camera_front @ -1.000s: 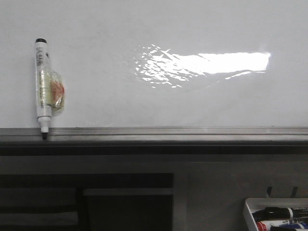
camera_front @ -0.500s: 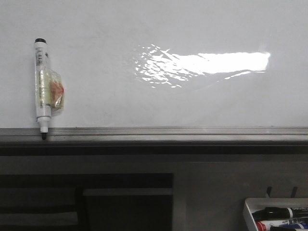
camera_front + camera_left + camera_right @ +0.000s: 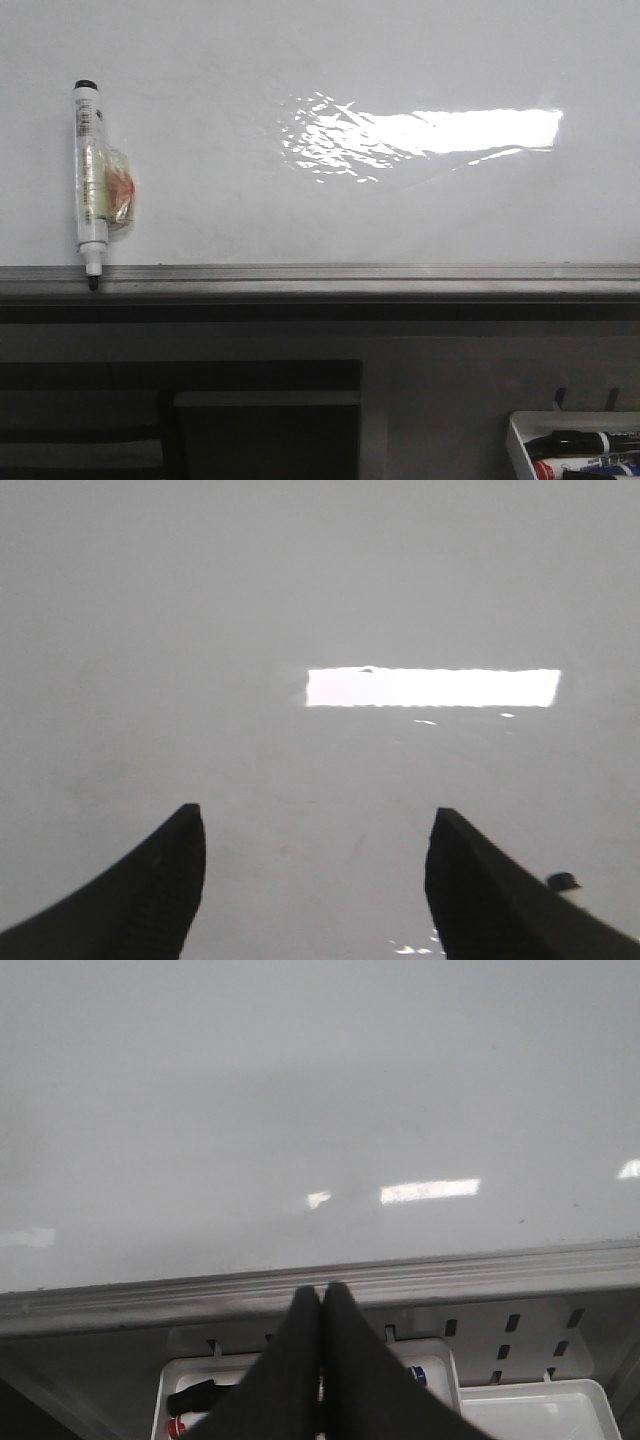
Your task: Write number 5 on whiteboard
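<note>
The whiteboard point(image 3: 300, 190) fills the upper half of the front frame, its surface unmarked, with a bright glare patch point(image 3: 430, 133) right of centre. A marker point(image 3: 90, 180) stands upright at far left, tip on the grey ledge point(image 3: 350, 275). A marker tray point(image 3: 520, 440) sits lower right. The left gripper point(image 3: 315, 865) has its fingers spread apart, empty. The right gripper point(image 3: 322, 1330) has its fingers pressed together, empty.

Capless marker point(image 3: 92, 180), wrapped in clear tape, stands tip-down at far left, well apart from both claws. White tray point(image 3: 200, 1372) holding black, red, possibly blue markers point(image 3: 577, 442) sits directly beneath right claw.
</note>
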